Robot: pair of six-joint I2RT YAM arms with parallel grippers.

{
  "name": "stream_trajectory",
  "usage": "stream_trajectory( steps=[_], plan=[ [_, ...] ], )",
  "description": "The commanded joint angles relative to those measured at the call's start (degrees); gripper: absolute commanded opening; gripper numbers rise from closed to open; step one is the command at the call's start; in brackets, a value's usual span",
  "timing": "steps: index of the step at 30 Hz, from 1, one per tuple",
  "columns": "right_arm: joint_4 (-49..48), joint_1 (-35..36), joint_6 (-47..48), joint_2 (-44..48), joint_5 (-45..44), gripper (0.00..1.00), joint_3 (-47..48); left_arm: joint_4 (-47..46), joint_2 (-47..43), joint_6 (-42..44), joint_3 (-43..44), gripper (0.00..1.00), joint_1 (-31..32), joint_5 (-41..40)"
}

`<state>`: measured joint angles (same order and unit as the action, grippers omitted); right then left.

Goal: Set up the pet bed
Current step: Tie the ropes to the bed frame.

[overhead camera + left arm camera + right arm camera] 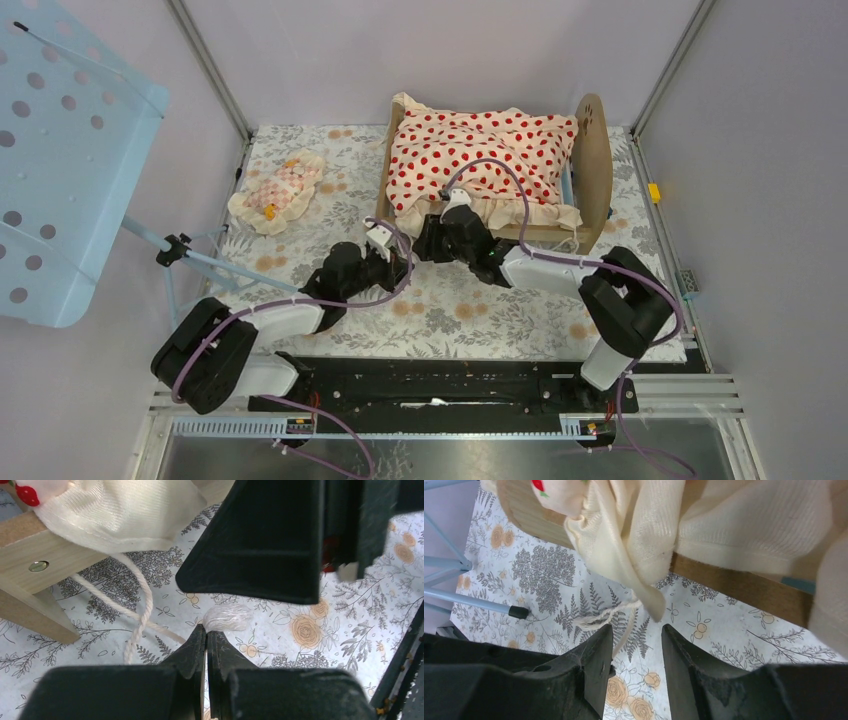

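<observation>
Both tools face the bed [597, 165], lying crosswise just beyond: right tool [634, 632], half-open and empty, is nearer; left tool [206, 630] shut, holding the end of a white cord.

No readable text, label, brand name or number is showing in any of the three views. The only sign-like marks are sitting on the small light-wood pet bed [592, 185]. They are small cutouts in its rounded headboard [596, 120], and they are coming through too small to make out.
</observation>
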<state>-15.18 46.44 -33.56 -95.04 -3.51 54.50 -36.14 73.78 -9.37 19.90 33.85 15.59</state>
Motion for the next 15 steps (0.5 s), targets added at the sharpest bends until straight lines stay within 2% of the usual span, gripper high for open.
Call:
stream_trajectory(
  steps=[1,5,15],
  plan=[
    [-7.07,-0.12,-2.98,-2.24,0.21,0.49,-0.15,3.14,-2.68,-3.40,3.47,0.00,-0.01,-1.33],
    [-7.95,-0.12,-5.03,-4.37,-1.94,0.50,0.18,3.44,-4.29,-5.15,2.66,0.00,-0.01,-1.26],
    [-9.87,-0.12,-8.14,-9.23,-4.02,0.45,2.91,4.72,-6.95,-6.61,0.58,0.00,-0.10,-1.95]
  ],
)
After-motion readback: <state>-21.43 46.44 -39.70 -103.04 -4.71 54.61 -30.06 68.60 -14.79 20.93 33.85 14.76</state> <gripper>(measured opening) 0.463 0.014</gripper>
